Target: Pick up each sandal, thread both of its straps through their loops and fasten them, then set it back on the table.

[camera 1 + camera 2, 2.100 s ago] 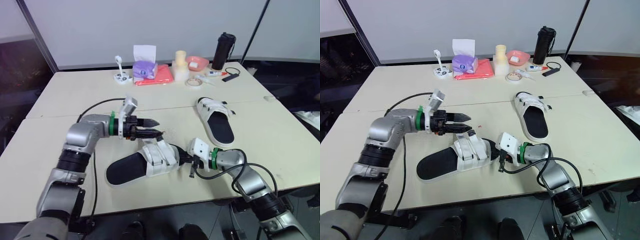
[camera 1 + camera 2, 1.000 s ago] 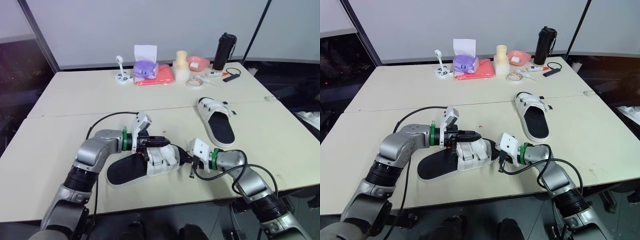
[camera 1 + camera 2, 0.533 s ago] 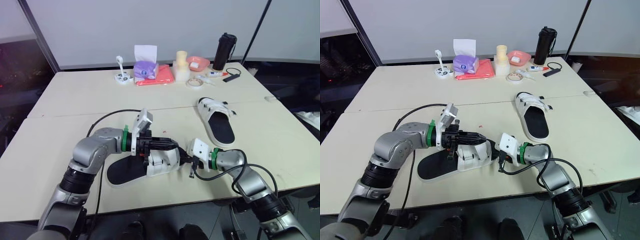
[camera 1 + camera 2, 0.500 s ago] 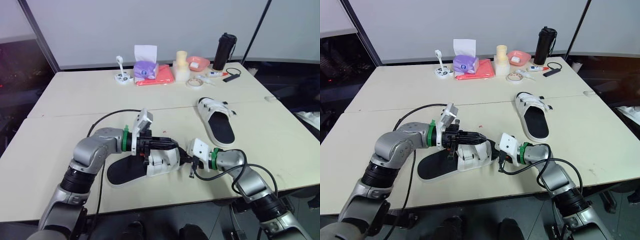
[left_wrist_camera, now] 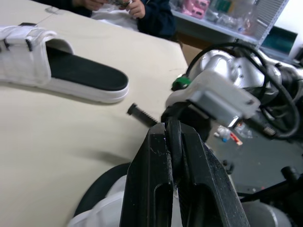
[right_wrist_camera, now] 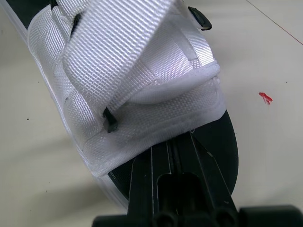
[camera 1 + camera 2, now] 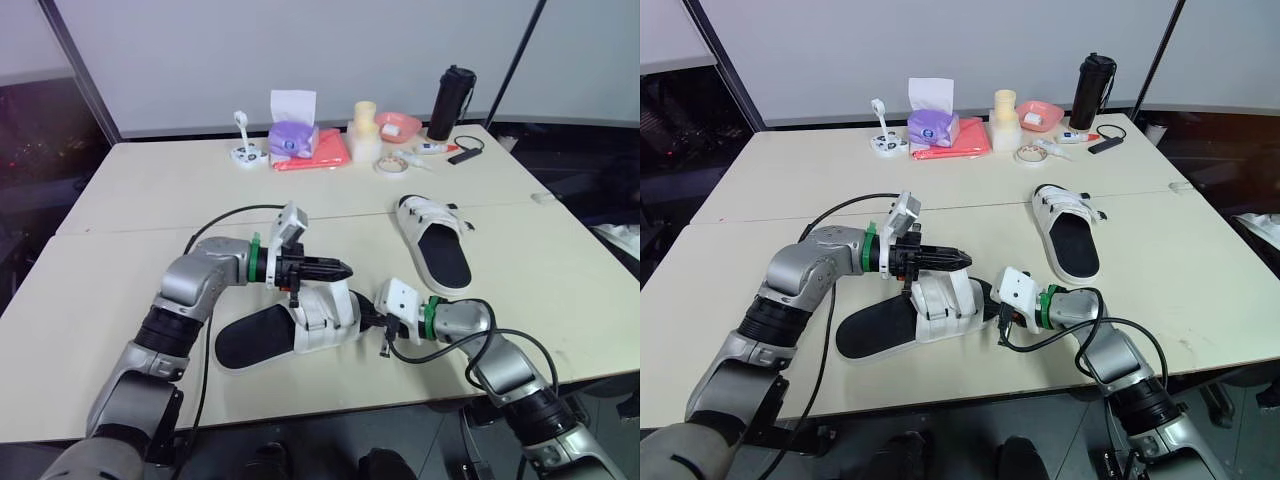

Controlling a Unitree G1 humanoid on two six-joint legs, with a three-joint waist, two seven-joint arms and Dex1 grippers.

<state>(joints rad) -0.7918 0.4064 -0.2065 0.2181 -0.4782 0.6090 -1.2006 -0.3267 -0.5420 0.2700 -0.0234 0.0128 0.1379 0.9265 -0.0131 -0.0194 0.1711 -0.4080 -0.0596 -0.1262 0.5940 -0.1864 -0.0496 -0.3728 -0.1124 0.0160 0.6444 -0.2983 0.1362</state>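
Lying apart, second sandal, tissue box, bottle beyond

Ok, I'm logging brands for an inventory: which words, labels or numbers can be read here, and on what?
None can be read.
Purple tissue pack: pale marks on its front, too small to read.
Small tube beside the black bottle: print too small to read.
Near sandal and far sandal: no print visible.
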